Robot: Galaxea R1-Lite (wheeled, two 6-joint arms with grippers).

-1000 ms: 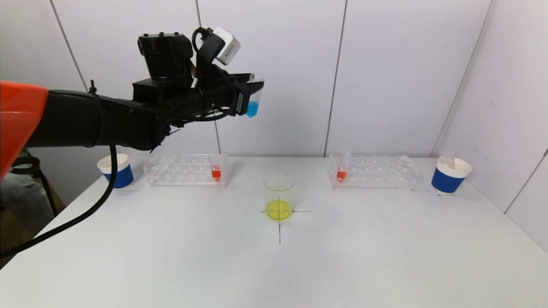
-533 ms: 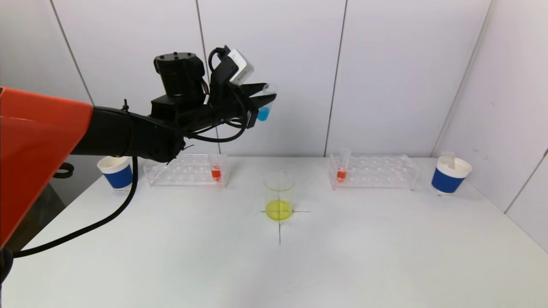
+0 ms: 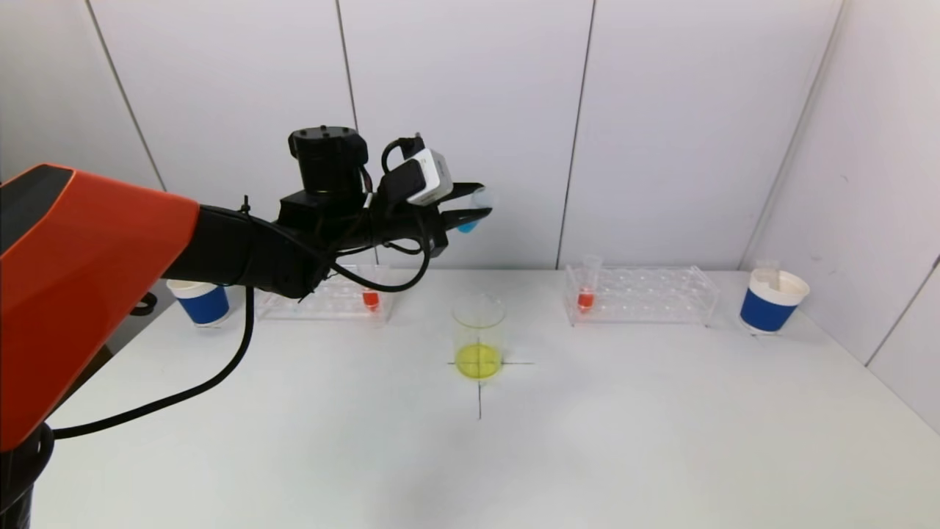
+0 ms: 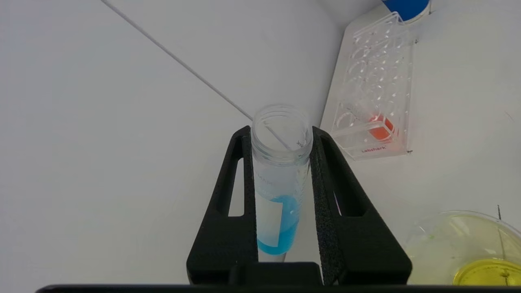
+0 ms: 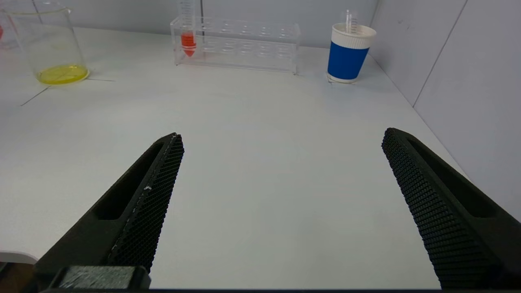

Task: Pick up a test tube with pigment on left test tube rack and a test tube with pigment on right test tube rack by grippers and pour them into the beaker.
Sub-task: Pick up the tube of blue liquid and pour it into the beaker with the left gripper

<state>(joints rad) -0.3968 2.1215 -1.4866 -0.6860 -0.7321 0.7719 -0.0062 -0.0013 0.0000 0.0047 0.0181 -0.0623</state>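
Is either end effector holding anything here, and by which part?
Left end effector grips the blue-pigment test tube by its upper body, below the rim. Right end effector holds nothing.

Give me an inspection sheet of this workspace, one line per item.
Surface: white table, black cross mark under the beaker.
Job's things: beaker holds yellow liquid; blue tube in hand; one red tube in the left rack, one in the right rack.
Clutter: blue paper cups beside each rack.
Grippers: left gripper shut on blue tube above the beaker; right gripper open, well above the table.
Cables: black cable hanging from left arm.
Surroundings: white wall panels.
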